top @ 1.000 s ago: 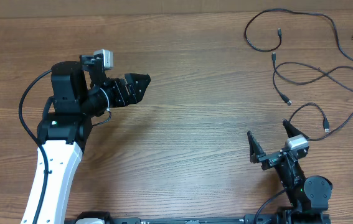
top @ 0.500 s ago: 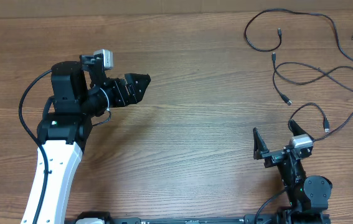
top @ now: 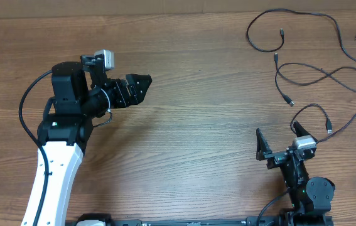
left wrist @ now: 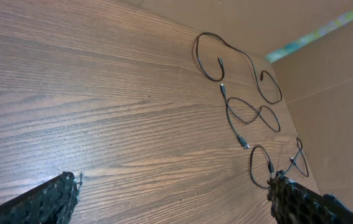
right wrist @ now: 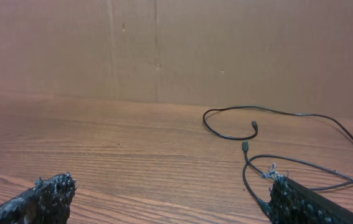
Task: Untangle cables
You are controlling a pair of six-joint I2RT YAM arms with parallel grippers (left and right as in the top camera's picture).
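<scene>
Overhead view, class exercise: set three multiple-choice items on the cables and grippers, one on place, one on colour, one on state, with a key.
1. Where in the view do the cables lie on the table? A bottom left; B top right; C centre.
2. Their colour? A black; B white; C red.
3. The right gripper is: A shut on a cable; B open and empty; C shut and empty.
Key: B, all strands spread across the top right; A, every strand is black; B, its jaws stand apart over bare wood.
</scene>
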